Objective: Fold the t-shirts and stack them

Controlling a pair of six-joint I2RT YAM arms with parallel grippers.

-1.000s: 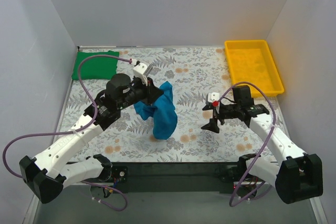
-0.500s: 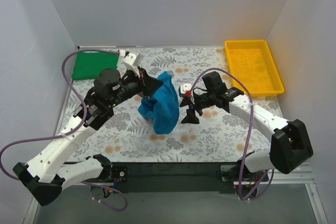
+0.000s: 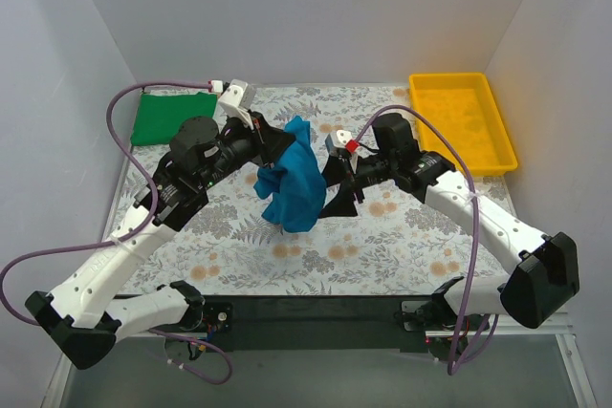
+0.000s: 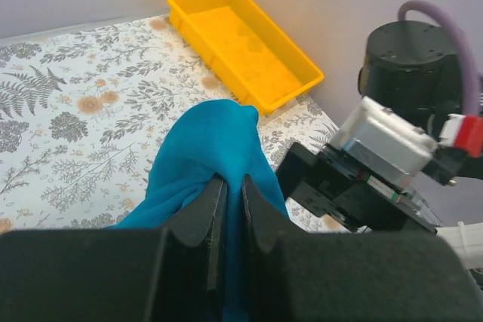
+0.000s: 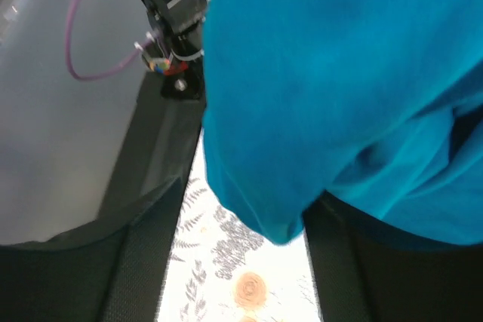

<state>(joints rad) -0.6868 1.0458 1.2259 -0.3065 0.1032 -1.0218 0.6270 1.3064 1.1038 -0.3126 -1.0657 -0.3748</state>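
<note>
Teal-blue cotton t-shirt hangs pinched in the left gripper. Right gripper straddles its fold, jaws wide, apparently not clamped.

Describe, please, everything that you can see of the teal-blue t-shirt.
The teal-blue t-shirt is soft, plain cloth, bunched into creased folds. It hangs over the middle of the floral table, pinched at an upper fold by the shut left gripper. The right gripper stands open around its lower part. Sleeves and collar cannot be made out.
</note>
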